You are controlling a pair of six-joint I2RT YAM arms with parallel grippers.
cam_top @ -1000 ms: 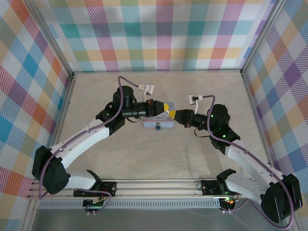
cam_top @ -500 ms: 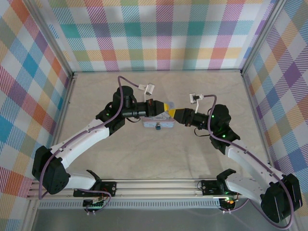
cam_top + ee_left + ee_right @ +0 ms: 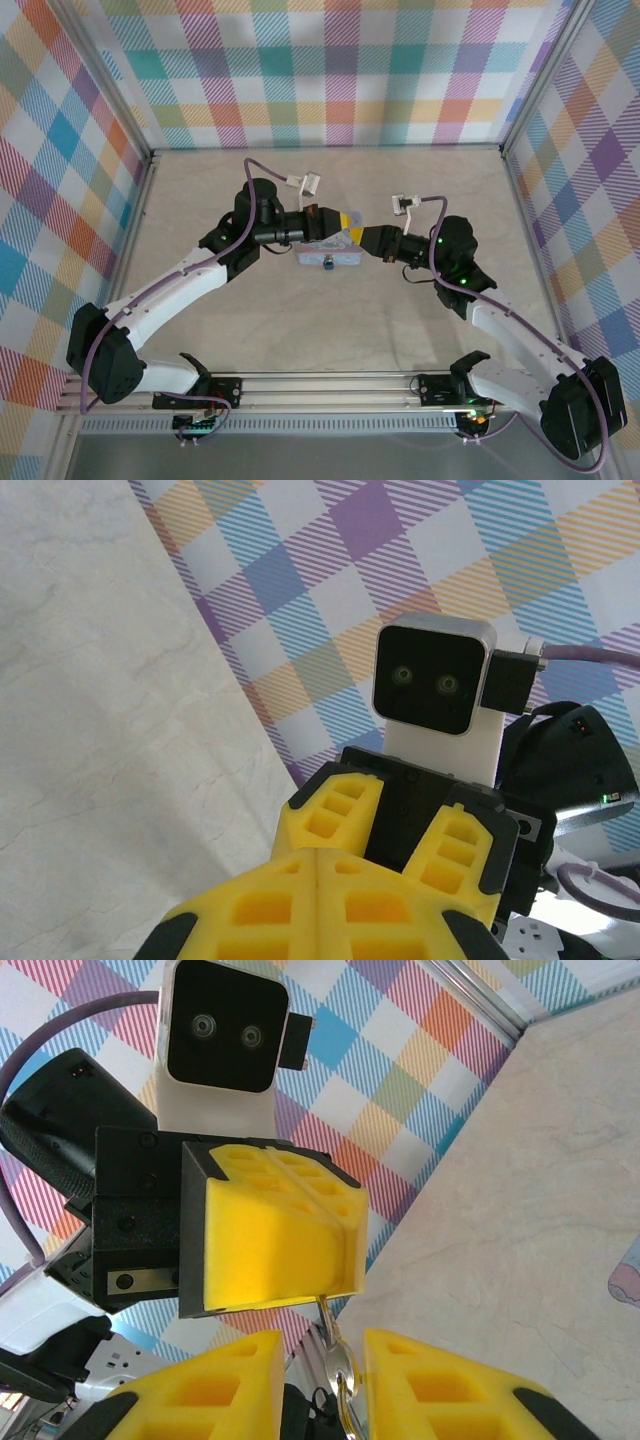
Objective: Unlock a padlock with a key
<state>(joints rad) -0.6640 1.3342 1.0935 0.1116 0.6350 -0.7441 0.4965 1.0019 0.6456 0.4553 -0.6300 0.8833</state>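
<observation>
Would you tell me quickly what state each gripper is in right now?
Left gripper: closed, holding the key.
Right gripper: open, fingers either side of the key.

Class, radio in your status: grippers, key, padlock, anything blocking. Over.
Left gripper shut on key. Right gripper open around key. Padlock at tin below, no gripper on it. Nothing blocking.

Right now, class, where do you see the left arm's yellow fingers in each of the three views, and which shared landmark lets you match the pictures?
Top external: the left gripper is near the middle of the picture, fingers shut.
Left wrist: bottom centre, the two fingers pressed together.
Right wrist: centre-left, pinching the key, which hangs below.
Shared landmark: the pale marbled table.
</observation>
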